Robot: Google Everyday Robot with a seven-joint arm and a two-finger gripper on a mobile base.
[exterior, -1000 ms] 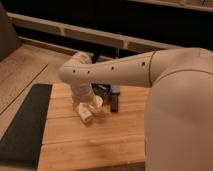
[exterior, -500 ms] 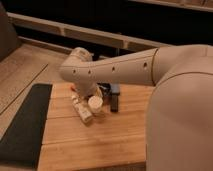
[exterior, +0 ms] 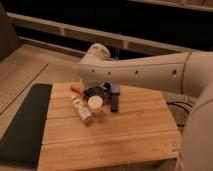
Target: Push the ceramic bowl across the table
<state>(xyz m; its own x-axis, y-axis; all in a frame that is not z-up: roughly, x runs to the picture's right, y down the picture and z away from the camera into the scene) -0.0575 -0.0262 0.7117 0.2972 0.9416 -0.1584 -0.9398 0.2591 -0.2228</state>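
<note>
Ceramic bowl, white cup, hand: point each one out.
ceramic bowl (exterior: 94, 92): camera view, its glossy black surface just behind the cup.
white cup (exterior: 95, 102): camera view, its round open top.
hand (exterior: 107, 88): camera view, pale end of the arm, above the bowl.

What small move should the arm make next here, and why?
Probably a move down first, for a short, low sideways nudge of the ceramic bowl along the table. The gripper sits well above the bowl, so contact is not close yet; the white cup stands right in front of the bowl, so pushing toward the camera would likely hit it.
</note>
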